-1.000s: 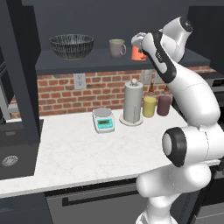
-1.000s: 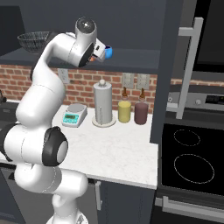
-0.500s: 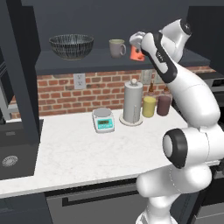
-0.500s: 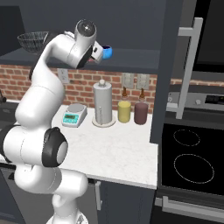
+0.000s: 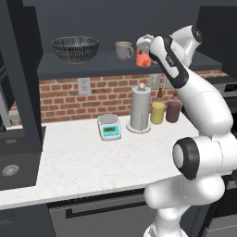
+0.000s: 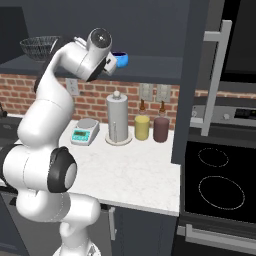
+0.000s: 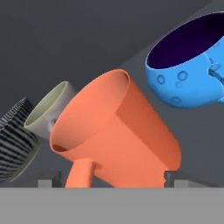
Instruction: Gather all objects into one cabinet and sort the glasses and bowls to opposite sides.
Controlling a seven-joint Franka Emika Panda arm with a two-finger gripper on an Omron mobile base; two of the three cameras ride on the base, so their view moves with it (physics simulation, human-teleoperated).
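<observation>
— Where did the gripper stand, and what was it doing?

— It was up at the cabinet's shelf board, right at the orange mug. In the hand view the mug lay between the two dark finger tips, one at each lower side of it. The jaws stood about a mug's width apart; whether the pads actually pressed on it, the pictures did not show, so a hold could not be called.

— Why there?

— Judging from the task, the drinking vessels belonged together on one side. The orange mug stood just beside the beige mug, so the arm was probably placing it or shifting it next to the mug.

— And the bowl?

— The wide dark striped bowl sat at the far left end of the shelf, apart from the mug. That spacing looked deliberate: bowl to one end, cups further along.

— What about the blue one?

— The small blue vessel sat on the same shelf on the orange mug's other side, close by in the hand view. If it counts as a bowl, it looked to be on the wrong side.

— Count them.

— One orange mug, one beige mug, one striped bowl, one blue vessel: four on the shelf. Down on the counter stood one white scale, one paper-towel holder, and two canisters, one yellow and one maroon.
</observation>
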